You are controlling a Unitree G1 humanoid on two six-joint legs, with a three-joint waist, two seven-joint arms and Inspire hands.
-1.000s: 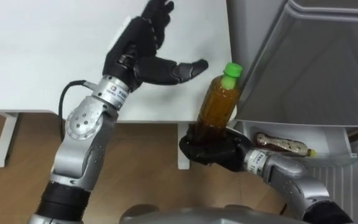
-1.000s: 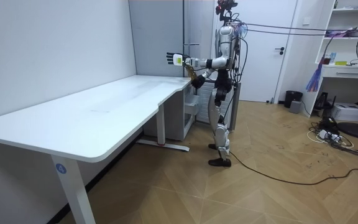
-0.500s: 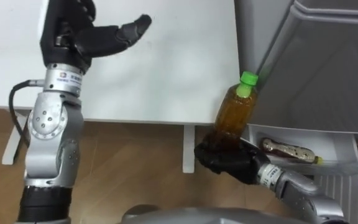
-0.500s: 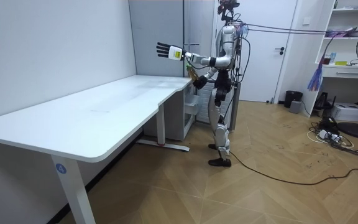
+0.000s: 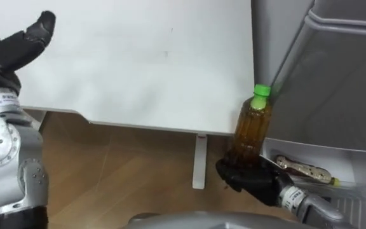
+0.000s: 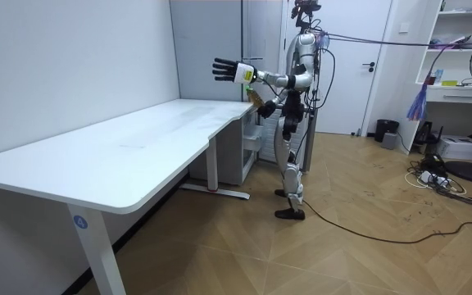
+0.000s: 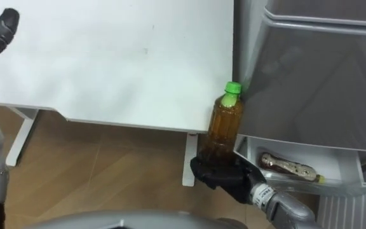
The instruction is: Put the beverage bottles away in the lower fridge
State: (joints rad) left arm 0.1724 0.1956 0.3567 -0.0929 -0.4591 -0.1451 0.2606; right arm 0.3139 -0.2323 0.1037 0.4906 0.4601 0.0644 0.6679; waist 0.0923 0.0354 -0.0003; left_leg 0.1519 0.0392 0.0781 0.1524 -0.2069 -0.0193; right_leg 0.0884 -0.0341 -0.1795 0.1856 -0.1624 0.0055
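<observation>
Low in the frame, right of centre, right hand: curling dark fingers tightly round the bottom of the tea bottle, gripping it from below.
Tea bottle: standing upright in that grip, showing amber drink under a green cap; hanging over the wooden floor, between the near right corner of the tabletop and the grey front of the fridge; cap reaching up to the fridge's left edge in the picture.
Upper left corner, left hand: lifting high over the tabletop's left part, fingers spread and relaxed, holding nothing, touching nothing.
Lower right, lower drawer: sticking out open beneath the grey fridge front, just right of the gripped bottle.
Second bottle: lying on its side inside that drawer, dark drink showing, pale cap pointing right.
Tabletop: filling the upper middle of the frame, white, carrying no drinks in the part shown.
Room view: standing upright at the far end of the tabletop, left hand stretching out toward the room view's left, above the tabletop's end.
</observation>
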